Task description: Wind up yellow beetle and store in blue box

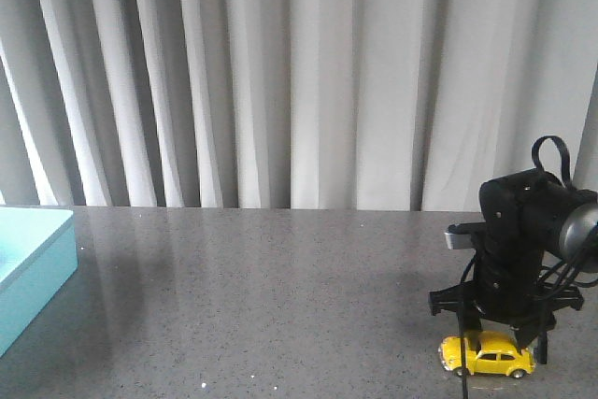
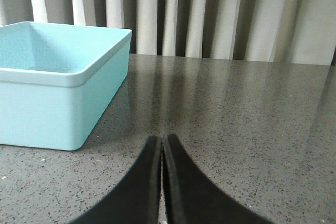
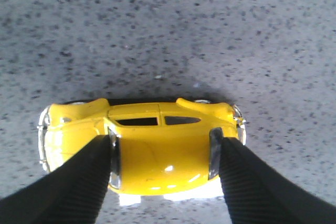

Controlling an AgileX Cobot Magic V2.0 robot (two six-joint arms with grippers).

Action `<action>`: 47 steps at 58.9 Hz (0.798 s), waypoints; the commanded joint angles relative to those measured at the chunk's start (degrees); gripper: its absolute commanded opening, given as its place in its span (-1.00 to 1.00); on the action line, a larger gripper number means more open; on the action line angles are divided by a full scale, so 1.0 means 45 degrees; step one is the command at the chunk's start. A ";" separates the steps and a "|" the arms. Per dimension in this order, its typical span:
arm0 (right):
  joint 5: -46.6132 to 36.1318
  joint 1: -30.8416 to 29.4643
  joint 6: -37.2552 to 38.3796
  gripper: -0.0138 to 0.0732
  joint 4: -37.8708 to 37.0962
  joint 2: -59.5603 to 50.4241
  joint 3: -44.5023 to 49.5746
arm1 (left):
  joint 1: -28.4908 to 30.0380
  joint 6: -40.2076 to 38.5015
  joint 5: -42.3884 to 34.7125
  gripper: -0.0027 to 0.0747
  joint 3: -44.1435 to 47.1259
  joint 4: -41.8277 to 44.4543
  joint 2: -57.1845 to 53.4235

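The desk (image 1: 280, 306), a dark speckled grey slab set before pale pleated curtains (image 1: 280, 72), is seen to carry everything. At its far left edge in the front view the blue box (image 1: 33, 268) is found, only a corner of it in frame; in the left wrist view its open, seemingly bare interior is shown.

The right arm is brought down at the right near corner of the desk, well apart from the box. The right gripper (image 3: 163, 150) is placed over the yellow beetle (image 1: 488, 356), with one jaw at the front of the cabin and the other at the rear, so the car appears straddled along its length but not yet gripped. The left gripper (image 2: 161, 153) is held low above bare desk near the box, its jaws pressed together on nothing.

The step in hand is judged to be the grasp for winding; storage is not yet begun. Next, a rolling pull along the desk with the wheels kept down is probably called for, then a carry across to the box.

The beetle's long axis is laid across the front view, left to right. The left end appears to be the nose.
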 commanded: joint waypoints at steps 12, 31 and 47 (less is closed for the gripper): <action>0.0827 -0.1267 -0.0849 0.33 -0.0809 -0.0332 -0.0081 | -0.0054 -0.0088 -0.0968 -0.95 -0.0173 -0.0108 -0.0198; 0.0827 -0.2144 -0.1398 0.33 -0.1411 -0.0332 -0.0081 | -0.0054 -0.0088 -0.0968 -0.95 -0.0173 -0.0108 -0.0198; 0.0827 -0.3081 -0.1437 0.33 -0.1457 -0.0332 -0.0081 | -0.0054 -0.0088 -0.0968 -0.95 -0.0173 -0.0108 -0.0198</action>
